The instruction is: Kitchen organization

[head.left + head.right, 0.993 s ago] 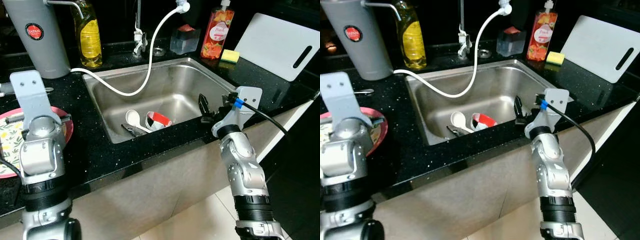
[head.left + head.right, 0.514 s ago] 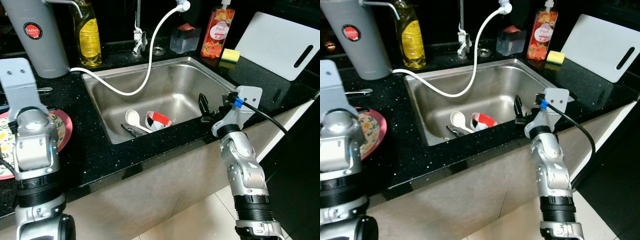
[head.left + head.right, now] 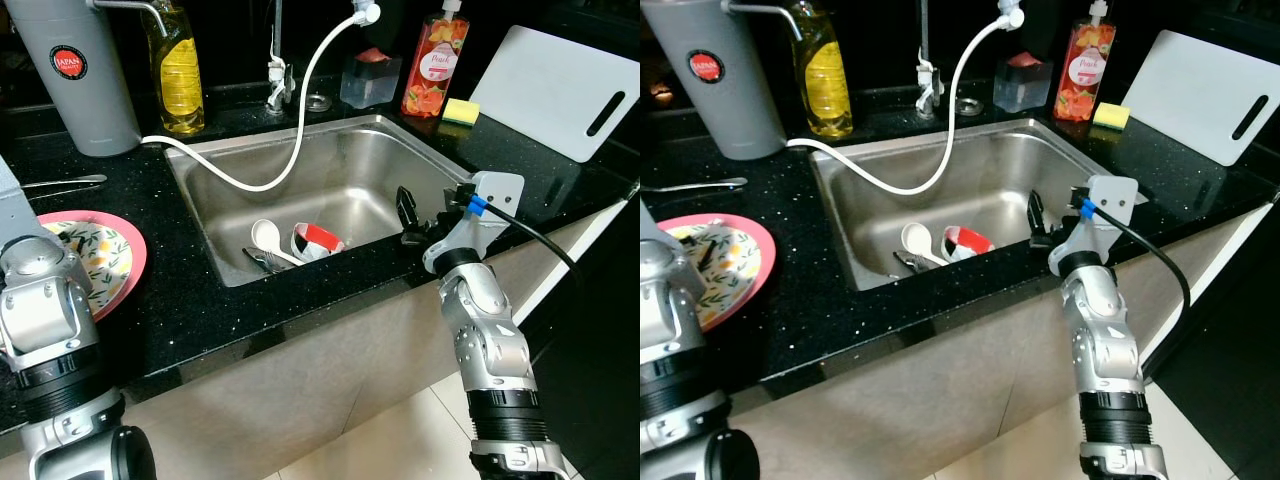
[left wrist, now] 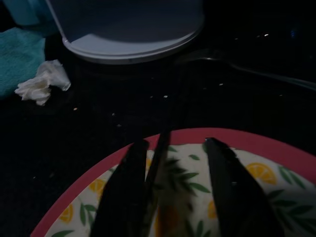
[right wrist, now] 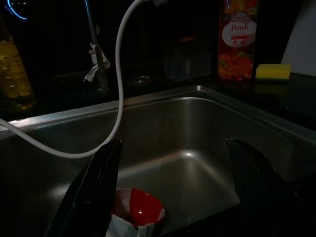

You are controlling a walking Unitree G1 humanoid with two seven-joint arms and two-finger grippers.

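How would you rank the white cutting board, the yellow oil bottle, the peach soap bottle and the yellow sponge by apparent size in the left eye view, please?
1. white cutting board, clearly largest.
2. yellow oil bottle.
3. peach soap bottle, somewhat smaller than the oil bottle; both stand along the back of the counter, so this seems fair.
4. yellow sponge, smallest.

White hose [image 3: 300,110] crosses the sink [image 3: 400,140] opening.
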